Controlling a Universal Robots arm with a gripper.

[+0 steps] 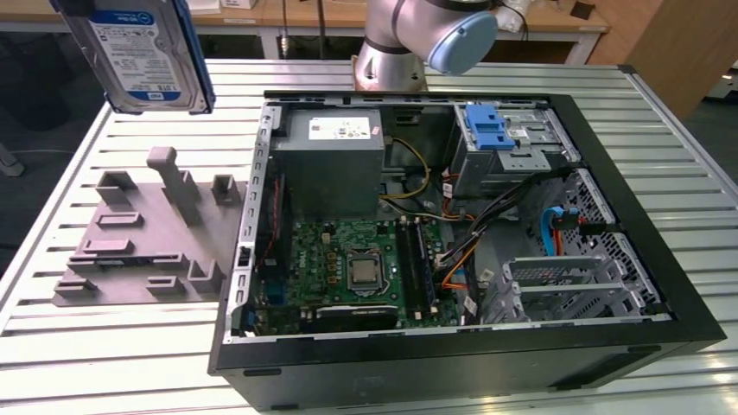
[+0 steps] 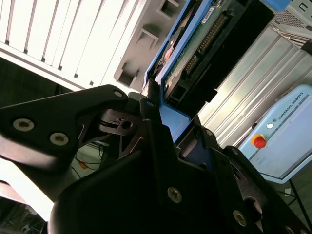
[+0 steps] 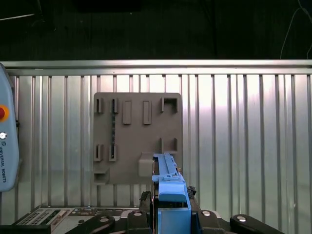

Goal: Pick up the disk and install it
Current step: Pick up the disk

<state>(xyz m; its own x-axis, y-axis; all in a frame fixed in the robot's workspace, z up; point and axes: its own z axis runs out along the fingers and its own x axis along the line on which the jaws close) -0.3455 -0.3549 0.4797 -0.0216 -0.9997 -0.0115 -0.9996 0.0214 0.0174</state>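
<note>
The disk [image 1: 144, 56], silver-grey with a white-and-blue label in a blue carrier, hangs upright in the air at the exterior view's upper left, above the table beyond the grey holder [image 1: 144, 238]. In the first wrist view its blue carrier edge [image 3: 168, 187] sits between the black fingers [image 3: 145, 199], straight over the grey holder [image 3: 136, 136]. The second wrist view shows my gripper [image 2: 170, 119] shut on the disk [image 2: 195, 44] at its upper end, with the circuit-board side showing.
An open computer case [image 1: 645, 216] lies on the slatted metal table [image 1: 104, 363], with a grey power supply [image 1: 334, 164], a motherboard [image 1: 358, 268] and a drive cage with a blue latch [image 1: 490, 130]. A teach pendant [image 3: 7, 146] lies beside the holder.
</note>
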